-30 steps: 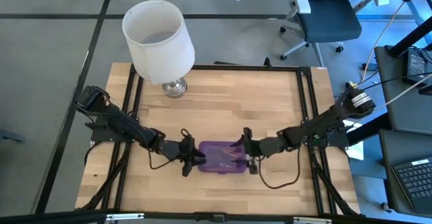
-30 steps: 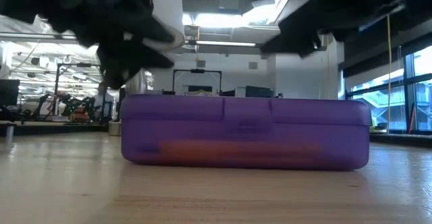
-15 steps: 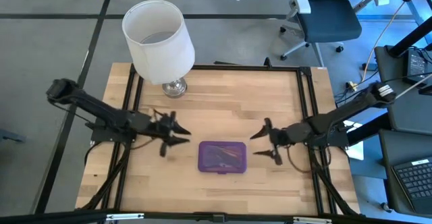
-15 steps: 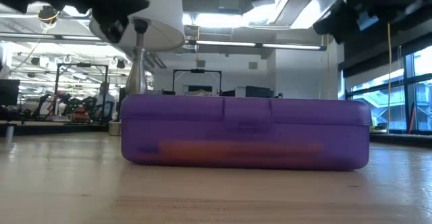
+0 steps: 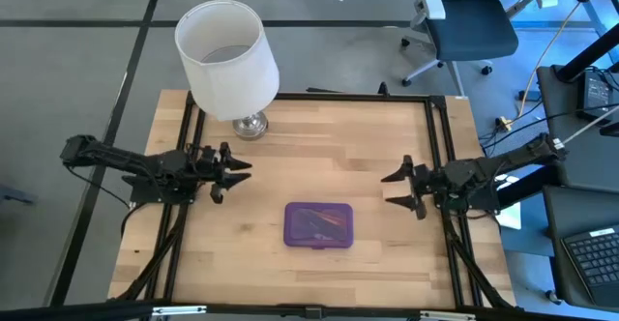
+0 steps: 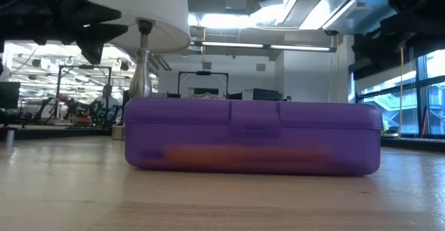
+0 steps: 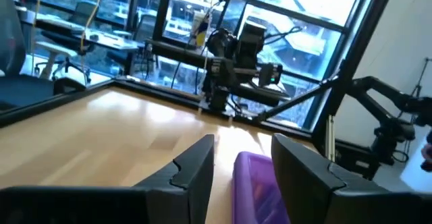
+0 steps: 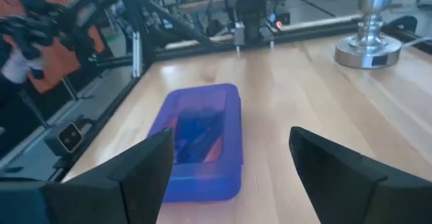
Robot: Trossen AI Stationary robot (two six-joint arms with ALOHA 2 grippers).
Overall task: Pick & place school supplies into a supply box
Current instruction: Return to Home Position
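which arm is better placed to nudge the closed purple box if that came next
Right, probably. The right tool sits open nearer the supply box, and its wrist view frames the whole box straight ahead. The left tool, also open, is farther back, toward the lamp.

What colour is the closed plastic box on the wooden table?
Translucent purple. The rounded rectangular plastic box shows it best in the low view.

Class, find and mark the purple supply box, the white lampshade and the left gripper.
supply box (image 5: 318, 225): high view, middle of its closed lid.
white lampshade (image 5: 232, 70): high view, on its outer wall.
left gripper (image 5: 242, 172): high view, midway between its open fingertips.
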